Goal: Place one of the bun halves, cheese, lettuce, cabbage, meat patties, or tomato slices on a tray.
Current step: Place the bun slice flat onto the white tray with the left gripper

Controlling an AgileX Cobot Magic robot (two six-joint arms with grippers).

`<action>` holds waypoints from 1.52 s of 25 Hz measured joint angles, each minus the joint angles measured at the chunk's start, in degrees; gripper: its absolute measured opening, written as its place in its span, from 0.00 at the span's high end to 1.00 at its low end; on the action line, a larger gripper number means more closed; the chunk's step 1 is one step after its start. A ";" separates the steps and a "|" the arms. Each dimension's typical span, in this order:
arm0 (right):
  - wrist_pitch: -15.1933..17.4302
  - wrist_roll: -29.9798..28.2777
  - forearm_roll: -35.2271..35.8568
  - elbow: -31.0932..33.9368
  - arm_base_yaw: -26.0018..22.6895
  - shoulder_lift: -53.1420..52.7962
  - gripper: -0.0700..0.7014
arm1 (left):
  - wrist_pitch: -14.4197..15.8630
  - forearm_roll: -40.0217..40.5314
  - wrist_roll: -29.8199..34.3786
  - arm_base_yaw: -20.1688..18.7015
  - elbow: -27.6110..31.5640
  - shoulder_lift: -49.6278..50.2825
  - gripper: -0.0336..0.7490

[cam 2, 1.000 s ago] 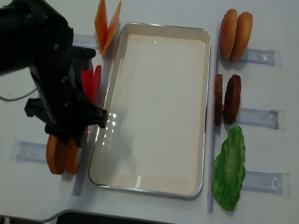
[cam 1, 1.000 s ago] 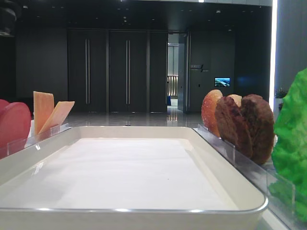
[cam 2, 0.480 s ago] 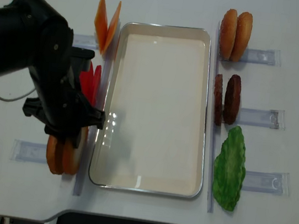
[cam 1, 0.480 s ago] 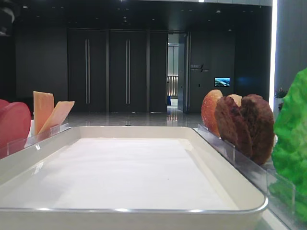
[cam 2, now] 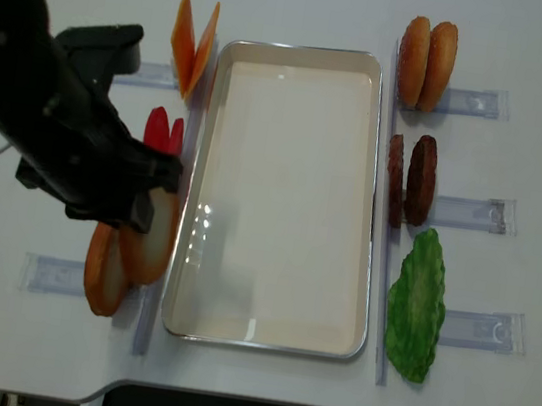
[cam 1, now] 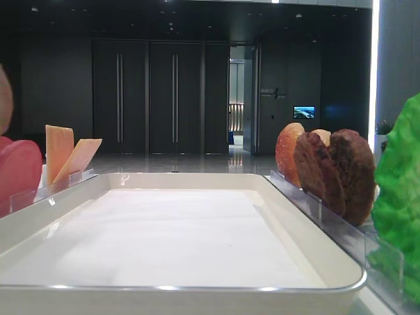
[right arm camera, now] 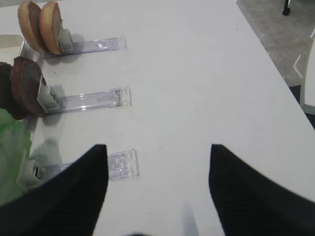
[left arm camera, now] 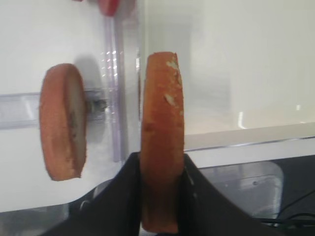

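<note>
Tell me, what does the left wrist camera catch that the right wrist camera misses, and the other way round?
Only the left wrist view shows the left gripper shut on a bun half, another bun half standing beside it, and the tray. Only the right wrist view shows the open right gripper, the meat patties, the lettuce and two more bun halves. Both show the white table.
</note>
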 joint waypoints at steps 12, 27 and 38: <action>0.00 0.00 0.00 0.00 0.00 0.00 0.36 | -12.24 -18.49 18.17 0.89 -0.07 -4.26 0.77; 0.00 0.00 0.00 0.00 0.00 0.00 0.36 | -18.07 -50.67 55.35 11.14 8.47 7.11 0.78; 0.00 0.00 0.00 0.00 0.00 0.00 0.36 | -15.78 -65.23 72.06 13.06 8.47 19.47 0.78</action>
